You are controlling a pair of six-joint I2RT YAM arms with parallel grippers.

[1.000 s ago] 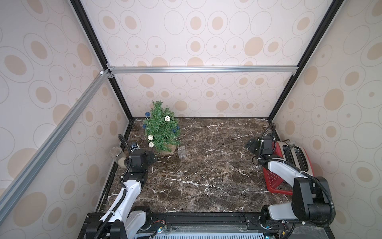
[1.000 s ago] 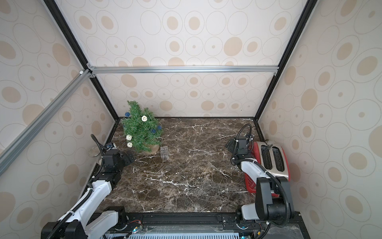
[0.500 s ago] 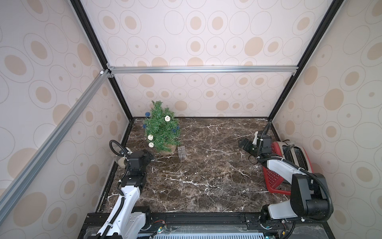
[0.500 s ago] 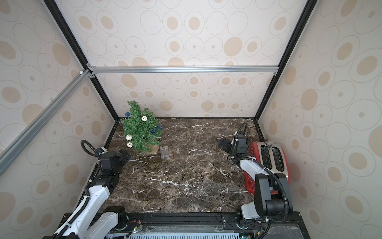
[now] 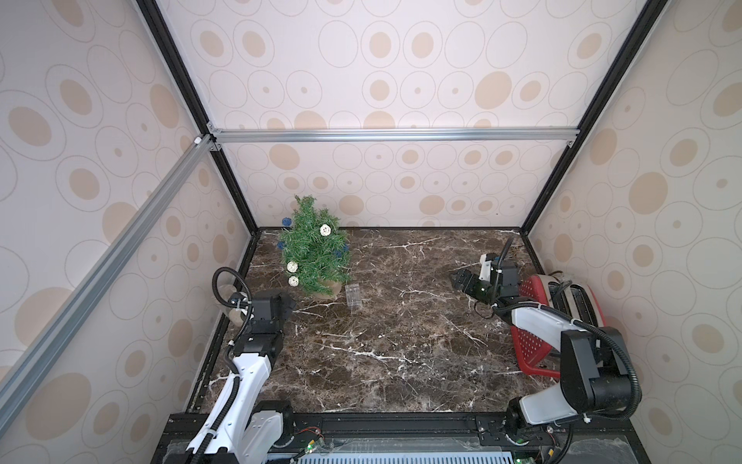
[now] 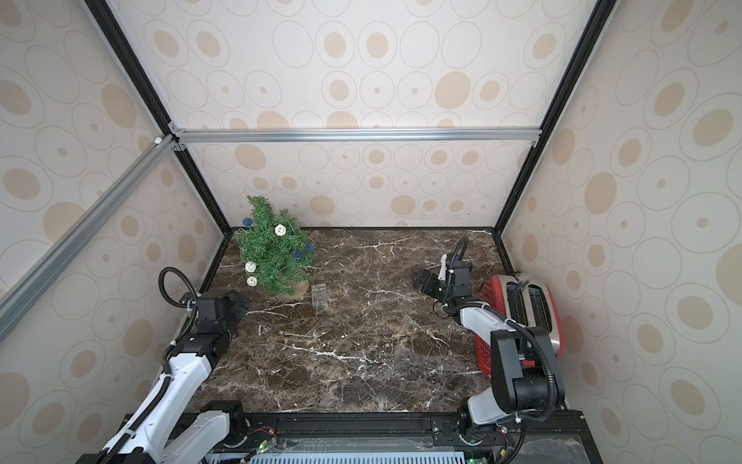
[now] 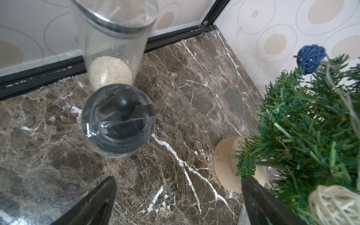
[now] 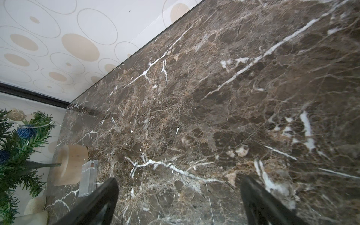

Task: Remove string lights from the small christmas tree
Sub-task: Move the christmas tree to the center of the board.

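While lights (image 5: 325, 229) drape the tree (image 5: 315, 257), a jar (image 7: 115, 48) holds pale grains (image 7: 110, 73).

One tree (image 5: 317, 257) at eleven o'clock, three cream balls (image 5: 325, 229), at least three blue balls (image 5: 286, 221) (needles may hide more), one battery box (image 5: 353, 297), one jar (image 7: 111, 48), one toaster (image 5: 578, 297), one basket (image 5: 530, 337).

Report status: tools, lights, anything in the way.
Left tool open, empty, near tree; right tool open, empty, far off. Lights on tree, untouched; battery box on table. Jar beside left tool, not blocking.
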